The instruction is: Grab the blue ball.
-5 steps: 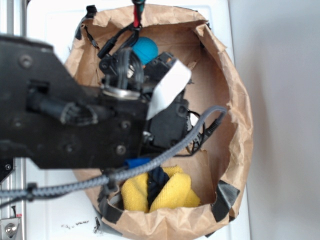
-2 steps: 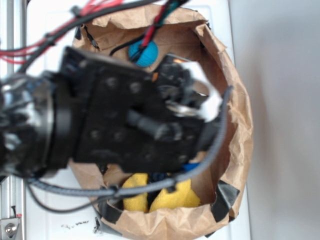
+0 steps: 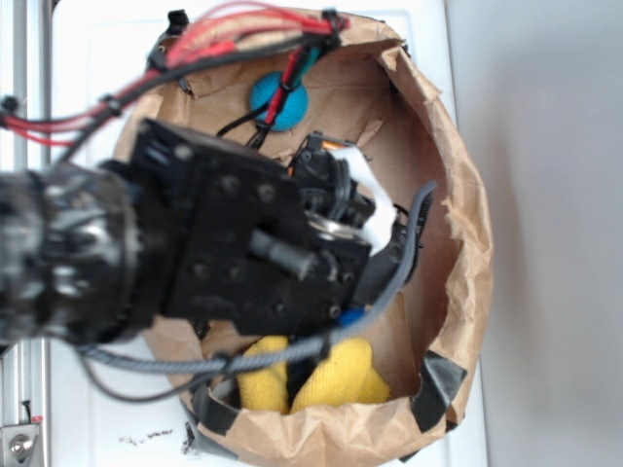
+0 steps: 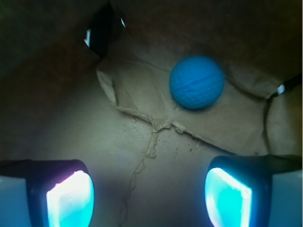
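Tool (image 4: 149, 198) is being held wide open and empty, now shifted off the blue ball (image 4: 197, 82).

The black arm (image 3: 195, 243) reaches in from the left, its wrist pointing down, with red and grey cables trailing over it. The gripper (image 4: 149, 196) hangs with its 2 fingers (image 4: 68, 198) spread wide apart, nothing between them.

One blue ball (image 4: 197, 82) lies ahead of the gripper (image 4: 149, 195), whose two fingers stand wide apart. Behind the gripper sits one yellow cloth bundle (image 3: 336, 377). All rest inside one brown paper bag (image 3: 458, 224).
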Controlling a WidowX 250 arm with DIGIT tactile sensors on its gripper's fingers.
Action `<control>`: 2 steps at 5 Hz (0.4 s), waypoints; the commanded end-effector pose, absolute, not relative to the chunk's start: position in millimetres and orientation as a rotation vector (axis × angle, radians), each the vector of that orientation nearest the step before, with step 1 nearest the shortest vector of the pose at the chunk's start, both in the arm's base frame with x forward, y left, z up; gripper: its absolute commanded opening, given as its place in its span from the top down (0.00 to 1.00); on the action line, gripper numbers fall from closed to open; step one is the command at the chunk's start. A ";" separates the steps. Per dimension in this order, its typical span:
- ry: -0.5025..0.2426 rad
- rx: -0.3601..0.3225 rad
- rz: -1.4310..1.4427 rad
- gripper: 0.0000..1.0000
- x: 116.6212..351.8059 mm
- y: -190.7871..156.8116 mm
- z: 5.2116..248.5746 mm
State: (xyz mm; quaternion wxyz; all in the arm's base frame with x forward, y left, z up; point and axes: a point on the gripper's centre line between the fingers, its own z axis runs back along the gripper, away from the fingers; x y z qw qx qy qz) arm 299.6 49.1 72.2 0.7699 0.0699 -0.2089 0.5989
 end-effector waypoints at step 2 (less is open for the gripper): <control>-0.474 0.198 1.355 0.00 273.8 79.0 81.8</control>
